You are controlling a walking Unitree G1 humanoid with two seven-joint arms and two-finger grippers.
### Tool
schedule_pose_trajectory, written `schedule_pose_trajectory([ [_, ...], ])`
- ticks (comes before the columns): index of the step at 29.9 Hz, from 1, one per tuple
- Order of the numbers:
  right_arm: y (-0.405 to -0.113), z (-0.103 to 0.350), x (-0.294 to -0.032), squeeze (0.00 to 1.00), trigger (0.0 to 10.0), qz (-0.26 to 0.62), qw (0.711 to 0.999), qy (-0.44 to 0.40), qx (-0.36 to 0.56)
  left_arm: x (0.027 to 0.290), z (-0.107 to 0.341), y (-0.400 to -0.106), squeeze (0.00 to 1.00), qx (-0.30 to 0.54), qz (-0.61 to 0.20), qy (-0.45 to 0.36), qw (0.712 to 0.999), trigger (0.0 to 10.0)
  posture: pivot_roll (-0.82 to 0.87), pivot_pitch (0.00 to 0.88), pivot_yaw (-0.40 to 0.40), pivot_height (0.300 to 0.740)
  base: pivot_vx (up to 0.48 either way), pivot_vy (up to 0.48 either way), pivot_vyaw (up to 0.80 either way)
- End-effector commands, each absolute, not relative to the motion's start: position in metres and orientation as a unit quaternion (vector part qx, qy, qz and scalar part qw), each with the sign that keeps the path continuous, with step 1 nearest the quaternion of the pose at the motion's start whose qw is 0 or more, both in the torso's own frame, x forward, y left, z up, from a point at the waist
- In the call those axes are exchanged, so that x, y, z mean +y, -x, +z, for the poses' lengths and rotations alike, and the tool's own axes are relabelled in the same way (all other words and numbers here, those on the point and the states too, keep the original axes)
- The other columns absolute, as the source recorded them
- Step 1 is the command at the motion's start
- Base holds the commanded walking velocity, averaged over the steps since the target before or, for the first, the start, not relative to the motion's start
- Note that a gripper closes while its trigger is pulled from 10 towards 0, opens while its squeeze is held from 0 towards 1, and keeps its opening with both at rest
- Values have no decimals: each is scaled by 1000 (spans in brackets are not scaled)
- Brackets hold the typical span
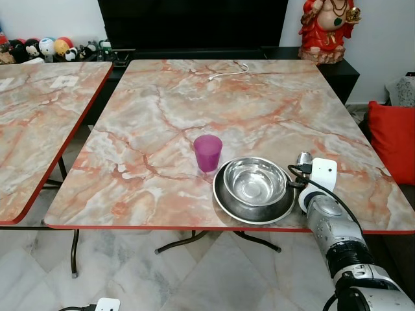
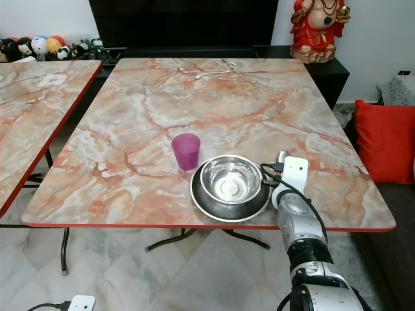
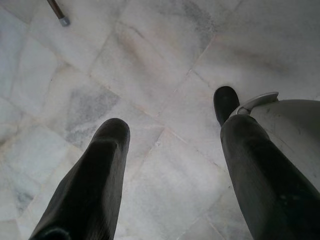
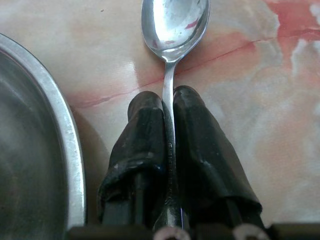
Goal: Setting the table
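Left eye view: steel bowl [image 1: 255, 181], seemingly empty, on plate [image 1: 254, 212].

This is a lived-in room of a home, a living or dining room. A marble-patterned tabletop [image 1: 259, 103] with a red edge stands on folding metal legs over a pale marble-tile floor [image 1: 130, 272], with a second matching tabletop [image 1: 39, 123] beside it. Behind runs a low dark cabinet under a large black screen [image 1: 194, 23], bearing a red seated figurine [image 1: 327, 26] and a row of small plush toys [image 1: 45, 48]. A red cushion [image 1: 395, 139] lies at the right.
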State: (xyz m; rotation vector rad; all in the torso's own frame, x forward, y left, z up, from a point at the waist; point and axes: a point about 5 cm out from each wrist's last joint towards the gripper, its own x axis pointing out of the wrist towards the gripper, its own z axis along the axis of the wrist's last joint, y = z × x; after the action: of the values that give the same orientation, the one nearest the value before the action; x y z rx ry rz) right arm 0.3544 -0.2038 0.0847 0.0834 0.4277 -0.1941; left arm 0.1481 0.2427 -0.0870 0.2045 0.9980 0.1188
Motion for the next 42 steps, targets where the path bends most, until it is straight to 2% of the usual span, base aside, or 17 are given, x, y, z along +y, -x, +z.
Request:
schedule_pose_trajectory([
  [1,-354,87,-205,522,10000,-98,973,-40,207,245,-89,-142,0,485,60,-95,867,10000,-76,44,22,740,0,0,0],
  [4,-354,88,-206,475,10000,-99,972,-38,208,245,-88,-143,0,485,60,-95,867,10000,-74,46,20,740,0,0,0],
  [9,-354,88,-206,514,10000,-99,972,-35,208,246,-88,-144,0,485,61,-95,868,10000,-75,45,21,740,0,0,0],
  [11,-354,88,-207,384,10000,-100,972,-33,208,246,-88,-145,0,484,61,-95,868,10000,-75,44,21,740,0,0,0],
  [12,-354,89,-207,384,10000,-101,972,-32,208,245,-88,-145,0,484,60,-95,868,10000,-76,44,21,740,0,0,0],
  [13,-354,89,-207,0,10000,-102,972,-32,208,245,-88,-145,0,484,60,-95,868,10000,-76,44,20,740,0,0,0],
  [23,-358,105,-213,0,10000,-127,981,-30,144,244,-88,-146,0,483,60,-93,869,10000,-77,43,20,740,0,0,0],
  [31,-360,139,-209,0,10000,-115,992,-47,1,244,-87,-146,0,477,63,-90,872,10000,-77,43,18,740,0,0,0],
  [42,-334,152,-205,0,10000,-81,990,-36,-107,245,-88,-144,0,480,72,-85,870,10000,-80,41,11,740,0,0,0],
])
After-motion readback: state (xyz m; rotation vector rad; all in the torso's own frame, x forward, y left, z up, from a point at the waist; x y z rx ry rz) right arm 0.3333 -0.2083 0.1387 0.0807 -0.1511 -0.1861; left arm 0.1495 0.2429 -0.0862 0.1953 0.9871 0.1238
